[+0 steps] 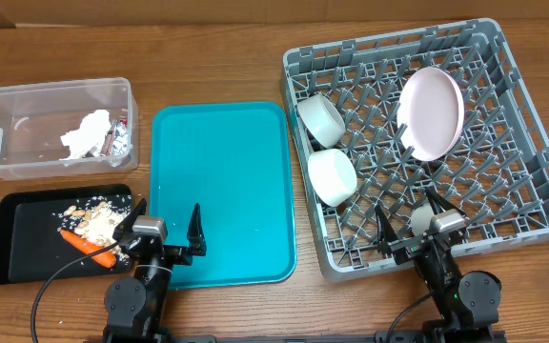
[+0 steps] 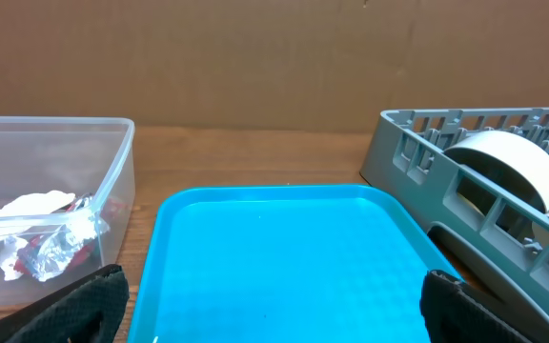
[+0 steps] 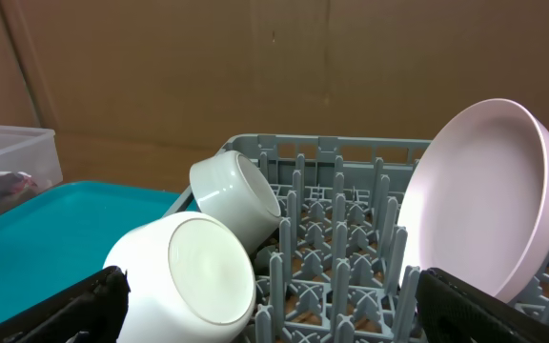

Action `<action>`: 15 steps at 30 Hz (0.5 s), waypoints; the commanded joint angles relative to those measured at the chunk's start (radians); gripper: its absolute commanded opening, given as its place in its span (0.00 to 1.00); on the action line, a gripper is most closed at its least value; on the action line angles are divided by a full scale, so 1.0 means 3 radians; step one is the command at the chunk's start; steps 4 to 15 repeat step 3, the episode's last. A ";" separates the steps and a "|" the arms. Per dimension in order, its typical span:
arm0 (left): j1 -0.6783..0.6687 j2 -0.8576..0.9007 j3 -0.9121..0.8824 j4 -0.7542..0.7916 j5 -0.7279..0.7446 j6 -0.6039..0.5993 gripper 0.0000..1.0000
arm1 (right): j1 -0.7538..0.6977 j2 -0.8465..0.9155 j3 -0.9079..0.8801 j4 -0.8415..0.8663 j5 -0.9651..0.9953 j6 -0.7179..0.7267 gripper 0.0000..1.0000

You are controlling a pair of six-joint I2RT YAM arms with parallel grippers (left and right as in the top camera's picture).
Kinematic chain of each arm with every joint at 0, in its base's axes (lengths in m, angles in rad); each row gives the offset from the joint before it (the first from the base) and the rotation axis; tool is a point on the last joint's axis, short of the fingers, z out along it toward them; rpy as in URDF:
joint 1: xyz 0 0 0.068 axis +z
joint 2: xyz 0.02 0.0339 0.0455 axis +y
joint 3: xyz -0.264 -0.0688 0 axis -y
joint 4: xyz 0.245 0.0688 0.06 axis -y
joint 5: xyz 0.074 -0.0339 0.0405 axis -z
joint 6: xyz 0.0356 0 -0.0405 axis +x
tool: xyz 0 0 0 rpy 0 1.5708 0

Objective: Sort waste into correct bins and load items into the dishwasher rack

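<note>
Apparently the task is wrapping up: napkin and wrapper are lying in the clear tub far left, carrot and scraps in the black tray, and white bowls and pink plate are standing in the dishwasher rack. The left gripper and right gripper are hanging spread, holding nothing. The teal tray is probably offering nothing further to pick.

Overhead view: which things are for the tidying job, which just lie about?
Job: crumpled white paper napkin, orange carrot, clear plastic tub, black tray, two round white bowls, pale pink round plate, grey lattice dishwasher rack.
Lying about: flat teal plastic tray.
</note>
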 commanded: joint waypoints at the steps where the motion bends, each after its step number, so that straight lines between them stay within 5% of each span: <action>1: 0.0015 -0.0029 -0.0011 -0.0006 -0.0022 -0.0046 1.00 | 0.0018 -0.0036 -0.0036 0.0024 0.0017 -0.0001 1.00; 15: 0.0015 -0.0029 -0.0011 -0.0006 -0.0023 -0.0046 1.00 | 0.0018 -0.0036 -0.0036 0.0024 0.0017 0.0000 1.00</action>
